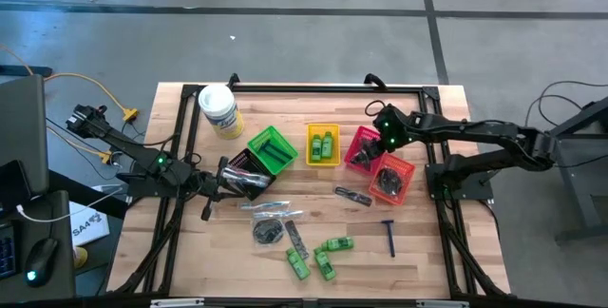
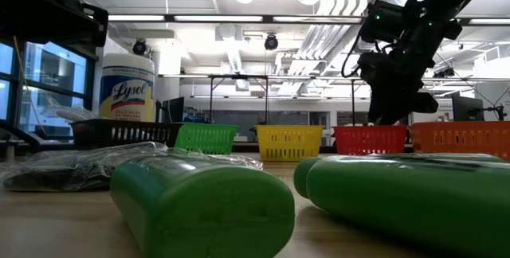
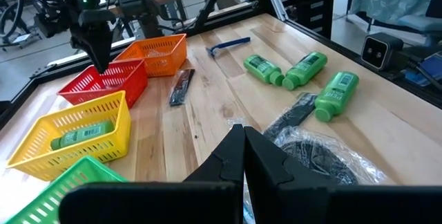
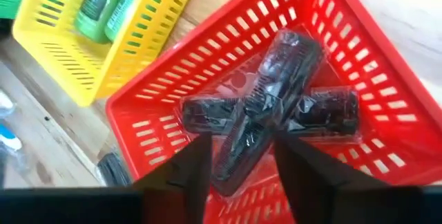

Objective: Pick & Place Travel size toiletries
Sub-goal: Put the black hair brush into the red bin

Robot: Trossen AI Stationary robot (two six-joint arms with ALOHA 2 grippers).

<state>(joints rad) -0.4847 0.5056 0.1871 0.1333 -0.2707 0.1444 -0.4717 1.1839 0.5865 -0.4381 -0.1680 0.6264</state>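
Two arms, right fingers (image 4: 242,165) parted over combs (image 4: 269,106) in red basket (image 4: 387,148), left fingers (image 3: 243,156) shut, high over table

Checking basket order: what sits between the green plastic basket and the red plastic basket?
In the high view, the yellow plastic basket holding green bottles lies between the green plastic basket and red plastic basket.

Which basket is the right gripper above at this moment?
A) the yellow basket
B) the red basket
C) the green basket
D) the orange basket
B: in the right wrist view the right gripper hangs with parted fingers over the red basket, where two wrapped dark combs lie crossed.
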